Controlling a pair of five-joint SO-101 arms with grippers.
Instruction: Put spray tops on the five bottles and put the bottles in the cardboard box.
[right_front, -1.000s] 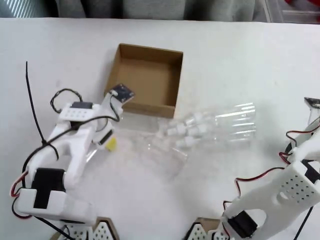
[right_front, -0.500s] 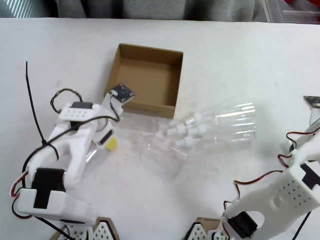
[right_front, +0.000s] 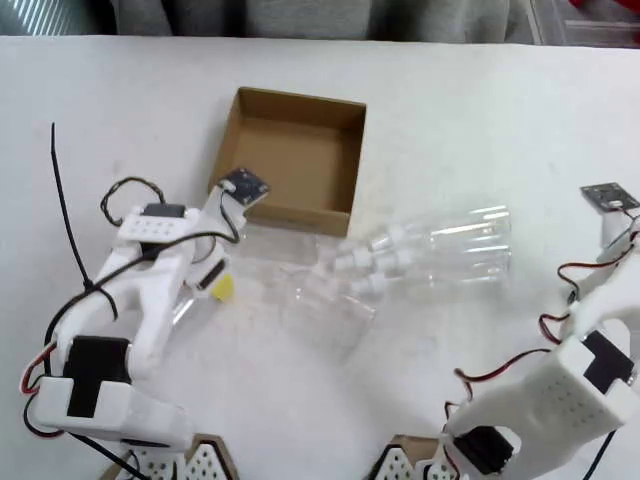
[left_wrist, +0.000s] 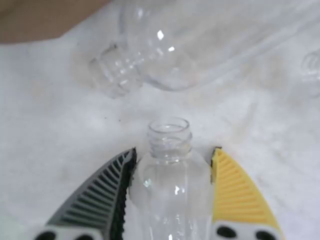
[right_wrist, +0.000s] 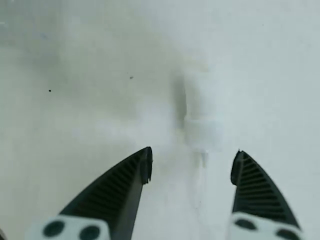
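My left gripper (left_wrist: 173, 152) is shut on a clear bottle (left_wrist: 170, 180) with a bare threaded neck, its grey and yellow fingers pressing either side. A second bare-necked bottle (left_wrist: 150, 55) lies just beyond it on the table. From the high view the left gripper (right_front: 215, 285) sits just in front of the cardboard box (right_front: 300, 160), whose inside is bare. Three clear bottles (right_front: 440, 250) wearing white spray tops lie side by side to the right of the box. My right gripper (right_wrist: 192, 157) is open over the table, with a white spray top (right_wrist: 200, 125) lying just past its fingertips.
The right arm (right_front: 590, 360) stands at the table's right edge. The left arm's body and cables (right_front: 120, 300) take up the front left. A brown corner of the box (left_wrist: 40, 15) shows in the left wrist view. White table (right_front: 480, 120) stretches behind and to the right of the box.
The right arm has swung a little inward and toward the far side of the table. The left arm and the bottles have stayed put.
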